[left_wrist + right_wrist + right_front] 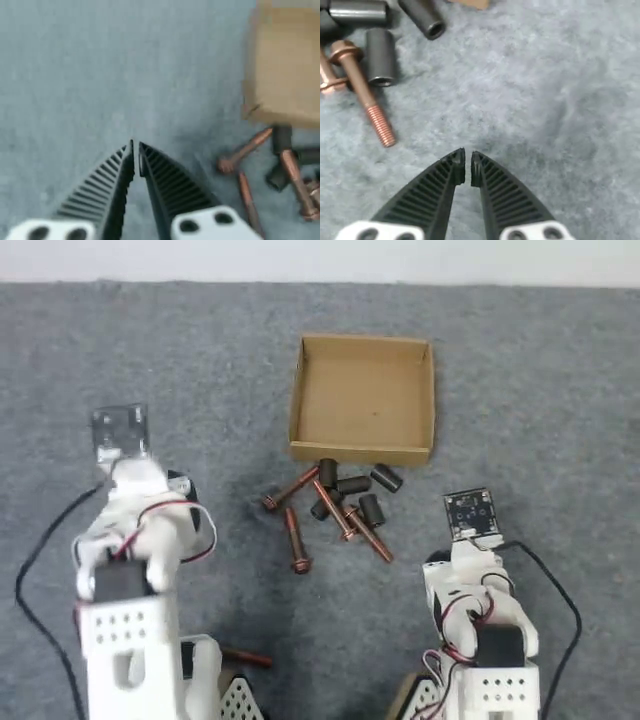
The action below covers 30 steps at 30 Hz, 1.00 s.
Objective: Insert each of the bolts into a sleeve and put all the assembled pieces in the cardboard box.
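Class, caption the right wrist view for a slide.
Shut pincer above grey carpet, copper bolt and dark sleeves lying nearby.

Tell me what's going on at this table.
Two robot arms sit on a grey carpet, and neither holds anything. The left gripper and the right gripper are both shut and empty, over bare carpet on either side of the parts. The copper bolts and dark sleeves lie in a loose pile just in front of the cardboard box, which has nothing in it. One more bolt lies by the left arm's base.
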### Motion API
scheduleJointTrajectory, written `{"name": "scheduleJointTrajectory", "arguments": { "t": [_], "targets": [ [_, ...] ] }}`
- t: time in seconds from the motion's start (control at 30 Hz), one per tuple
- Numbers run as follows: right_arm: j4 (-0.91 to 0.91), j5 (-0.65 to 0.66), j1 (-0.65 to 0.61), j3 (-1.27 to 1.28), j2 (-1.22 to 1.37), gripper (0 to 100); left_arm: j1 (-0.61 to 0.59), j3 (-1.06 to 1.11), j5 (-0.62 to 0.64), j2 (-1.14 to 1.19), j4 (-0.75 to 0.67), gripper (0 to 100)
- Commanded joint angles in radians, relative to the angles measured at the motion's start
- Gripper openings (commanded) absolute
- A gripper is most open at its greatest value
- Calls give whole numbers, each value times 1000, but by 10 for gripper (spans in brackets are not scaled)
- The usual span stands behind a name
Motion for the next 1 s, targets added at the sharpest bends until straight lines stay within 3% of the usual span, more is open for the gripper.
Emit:
{"name": "scheduleJointTrajectory", "arguments": {
  "t": [0.0,0.2,0.43,0.63,0.83,0.97],
  "targets": [
    [-21,15,35,-11,-22,6,-84,-62,49,83,-26,13],
    [-139,158,-22,-28,-22,6,-344,-61,54,132,-74,13],
    [-222,169,-246,-8,-21,6,-473,-65,146,281,-160,49],
    [-274,170,-252,-9,-19,6,-529,-94,196,414,-242,94],
    [-331,170,-251,-52,-18,6,-525,-74,196,433,-250,94],
    [-337,170,-254,-121,16,6,-477,7,196,428,-364,94]
  ]
}}
